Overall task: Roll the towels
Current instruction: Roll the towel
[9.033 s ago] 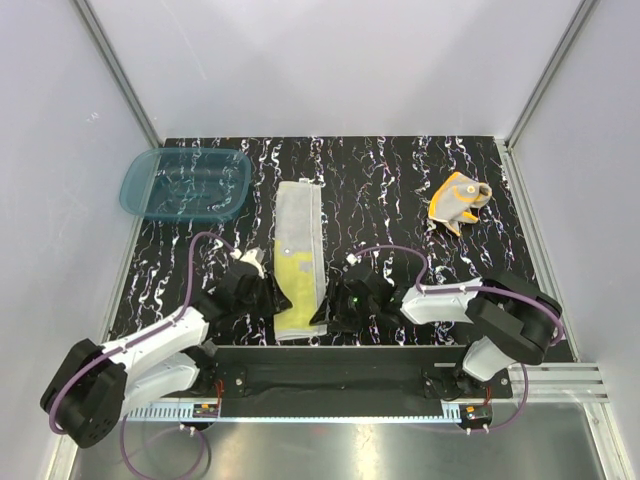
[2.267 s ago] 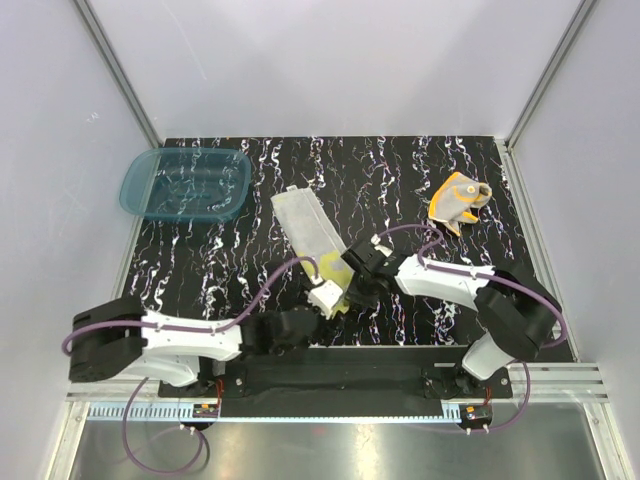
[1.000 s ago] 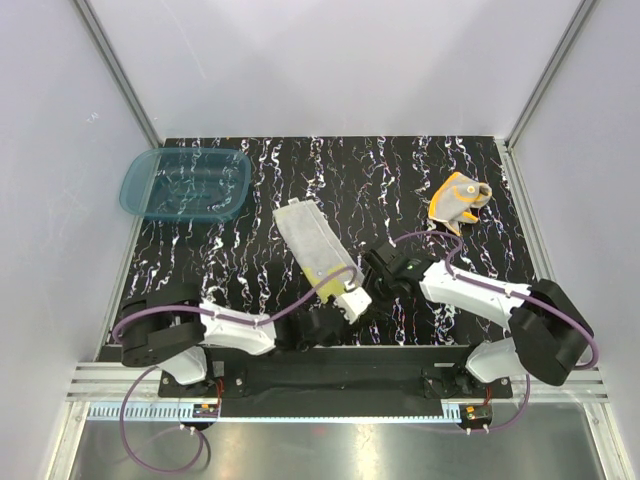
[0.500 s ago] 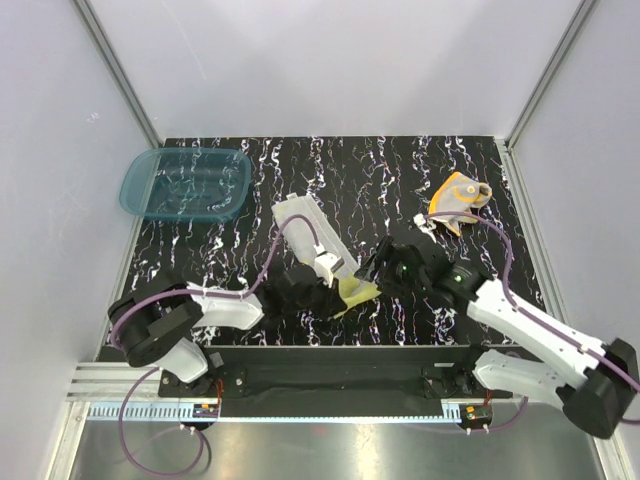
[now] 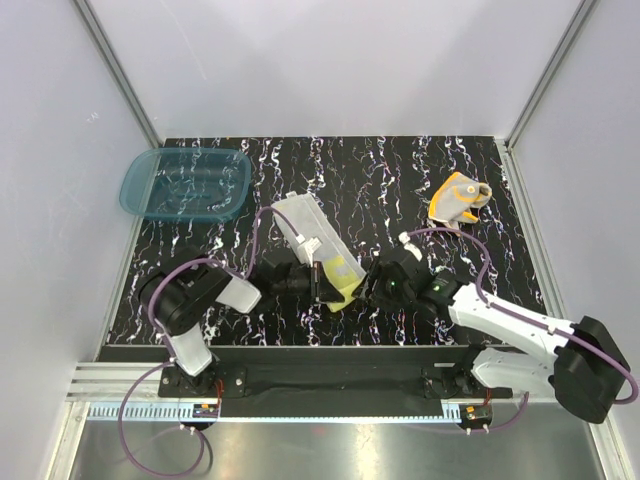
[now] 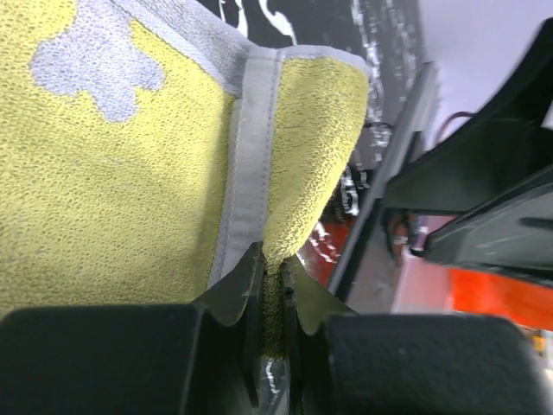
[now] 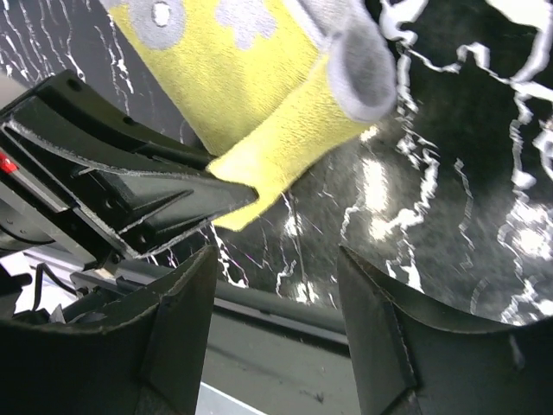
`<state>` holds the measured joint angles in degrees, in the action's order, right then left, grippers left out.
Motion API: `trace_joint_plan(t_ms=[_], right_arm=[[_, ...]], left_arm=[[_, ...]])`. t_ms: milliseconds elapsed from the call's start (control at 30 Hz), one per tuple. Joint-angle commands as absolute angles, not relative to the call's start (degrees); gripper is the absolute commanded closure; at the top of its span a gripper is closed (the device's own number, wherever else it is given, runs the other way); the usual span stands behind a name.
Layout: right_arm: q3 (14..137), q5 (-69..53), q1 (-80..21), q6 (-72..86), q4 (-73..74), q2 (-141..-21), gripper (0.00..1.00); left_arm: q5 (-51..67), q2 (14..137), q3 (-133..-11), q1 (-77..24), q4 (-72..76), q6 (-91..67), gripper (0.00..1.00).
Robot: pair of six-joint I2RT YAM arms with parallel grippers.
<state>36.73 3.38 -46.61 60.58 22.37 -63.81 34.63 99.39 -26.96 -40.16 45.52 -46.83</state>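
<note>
Pinch on: left fingers (image 6: 226, 303) clamped tight on a corner of the yellow towel (image 6: 130, 173)!
Right fingers (image 7: 186, 303) gape wide just beside that corner, holding nothing. The towel's far end lies flat on the tabletop (image 5: 400, 180). Barely a first turn, I'd say; the orange towel (image 5: 457, 200) sits crumpled well beyond, unrolled.

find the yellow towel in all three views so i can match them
Top external: yellow towel just left of centre, lying at an angle.
Left wrist: fills the upper left, edge pinched by the left gripper.
Right wrist: top centre, beyond the open right gripper.
Shared landmark: the black white-veined table.
</note>
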Motion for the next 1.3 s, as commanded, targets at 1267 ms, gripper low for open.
trace_joint_plan(t_ms=[1267], right_arm=[[30.85,14.76,-47.64,69.96,-0.53,-81.75,0.34]], left_arm=[[53.61,117.07,-30.85,-33.58,67.15,-66.62,0.86]])
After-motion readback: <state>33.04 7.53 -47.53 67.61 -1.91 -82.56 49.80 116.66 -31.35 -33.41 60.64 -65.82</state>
